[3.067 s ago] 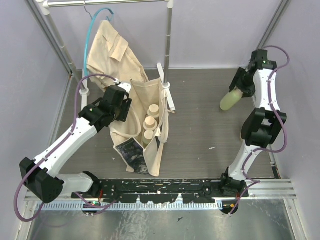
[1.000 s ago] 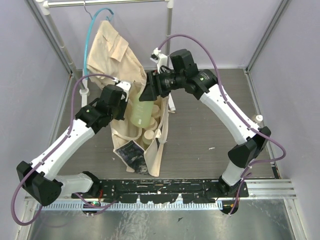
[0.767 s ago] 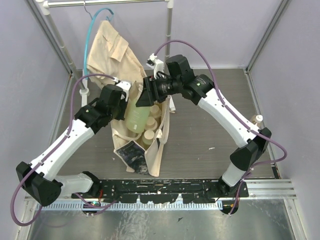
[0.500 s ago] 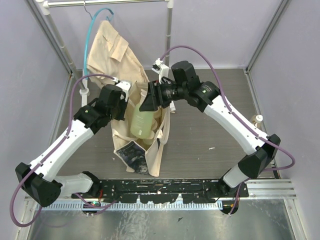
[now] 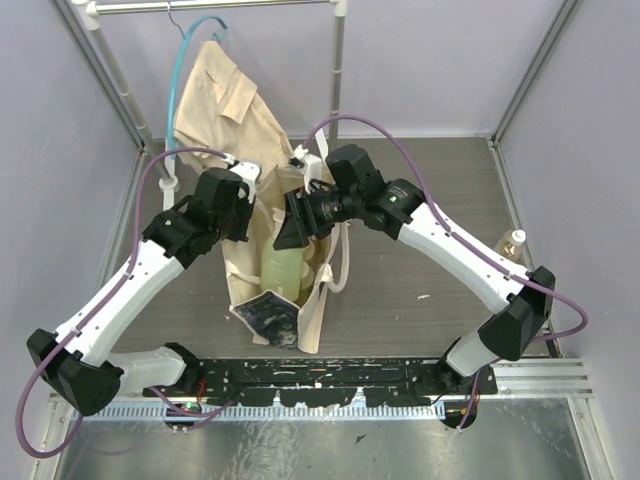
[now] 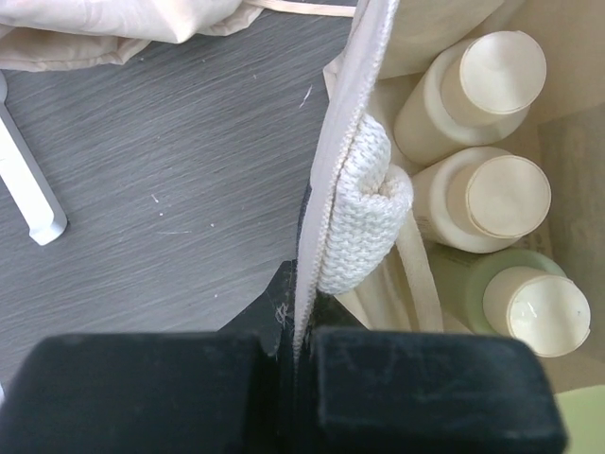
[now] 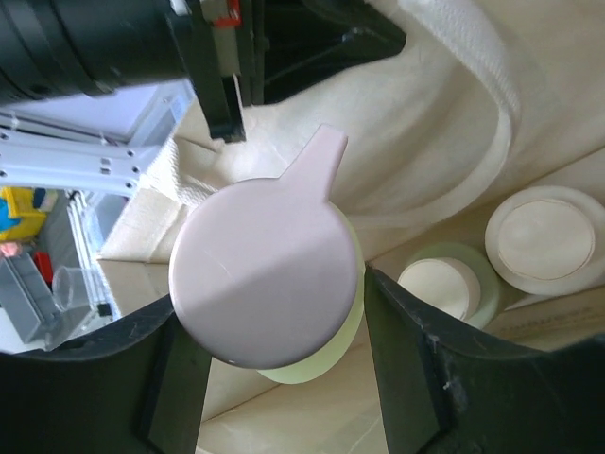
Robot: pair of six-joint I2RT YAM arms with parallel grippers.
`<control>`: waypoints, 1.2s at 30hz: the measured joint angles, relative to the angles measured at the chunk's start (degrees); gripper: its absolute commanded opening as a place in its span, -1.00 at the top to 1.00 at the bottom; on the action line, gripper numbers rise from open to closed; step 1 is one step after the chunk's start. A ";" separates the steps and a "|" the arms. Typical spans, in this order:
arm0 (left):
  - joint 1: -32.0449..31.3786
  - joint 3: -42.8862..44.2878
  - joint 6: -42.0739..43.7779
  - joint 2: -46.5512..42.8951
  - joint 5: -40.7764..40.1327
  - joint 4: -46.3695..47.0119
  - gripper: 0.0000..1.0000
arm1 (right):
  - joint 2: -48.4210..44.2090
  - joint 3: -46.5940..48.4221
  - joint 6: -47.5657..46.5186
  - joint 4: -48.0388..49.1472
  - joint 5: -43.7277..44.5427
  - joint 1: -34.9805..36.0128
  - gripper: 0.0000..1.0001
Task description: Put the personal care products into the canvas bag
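Yellow-green bottle (image 5: 283, 268) now lower, inside canvas bag (image 5: 312, 305), between fingers (image 7: 416, 378) of right tool (image 5: 292, 228)

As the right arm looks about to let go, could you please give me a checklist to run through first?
1. Bag mouth held open: ok, the left gripper pinches the canvas bag by its rim.
2. Bottle inside the mouth: ok, the right gripper holds the pump bottle between the bag walls.
3. Room beneath it: cannot tell, capped bottles crowd alongside.
4. Everything packed: not ok, an amber bottle stands on the table.
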 measured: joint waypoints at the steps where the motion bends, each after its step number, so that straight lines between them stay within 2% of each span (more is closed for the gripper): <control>1: 0.00 0.00 -0.04 -0.07 0.04 -0.04 1.00 | 0.00 -0.42 -0.55 -0.13 0.26 0.39 0.99; 12: -0.02 0.52 -0.09 -0.68 0.46 -1.25 1.00 | -0.33 -15.37 -9.75 2.10 12.50 8.46 0.99; 21: 0.00 1.68 -0.37 -0.68 0.74 -2.19 1.00 | -2.05 -21.14 -17.64 7.41 19.85 13.84 0.99; 29: -0.02 2.21 -1.03 -0.68 0.81 -2.80 1.00 | -1.40 -23.39 -23.28 6.84 22.99 16.11 0.96; 30: -0.02 2.38 -1.09 -0.66 0.92 -2.95 1.00 | -1.14 -23.21 -23.85 6.84 23.17 16.44 0.87; 36: -0.07 3.06 -1.14 -0.20 1.14 -3.45 1.00 | 0.22 -21.33 -25.16 5.44 23.23 16.72 -0.17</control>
